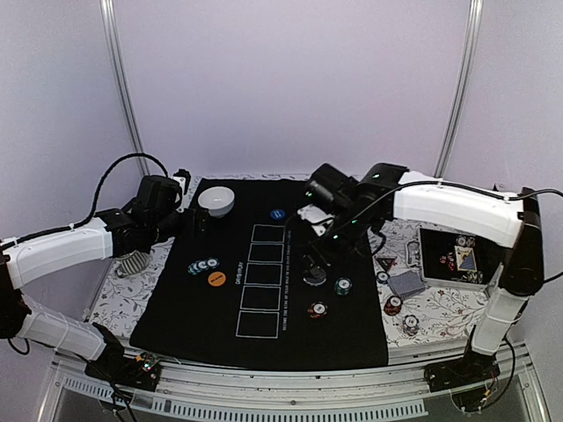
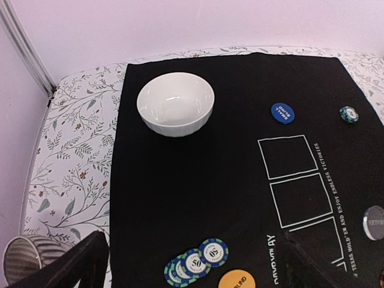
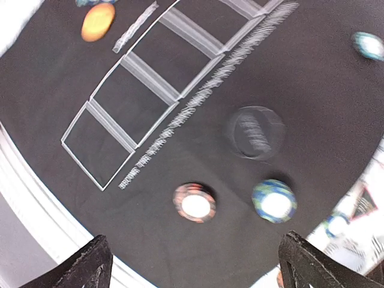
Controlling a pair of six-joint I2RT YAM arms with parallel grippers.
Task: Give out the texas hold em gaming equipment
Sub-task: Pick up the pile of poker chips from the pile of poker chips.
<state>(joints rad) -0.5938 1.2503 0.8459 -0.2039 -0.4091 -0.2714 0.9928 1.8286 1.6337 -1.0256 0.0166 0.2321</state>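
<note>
Teal striped-edge chips in loose overlap, just beside orange disc

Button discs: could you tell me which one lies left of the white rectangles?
The orange disc; the blue disc lies beyond them, the grey disc to their right.

The white-and-black left arm reaches forward, its black two-finger left gripper spread wide. The matching right arm bends leftward, its right gripper angled down, fingers apart.
</note>
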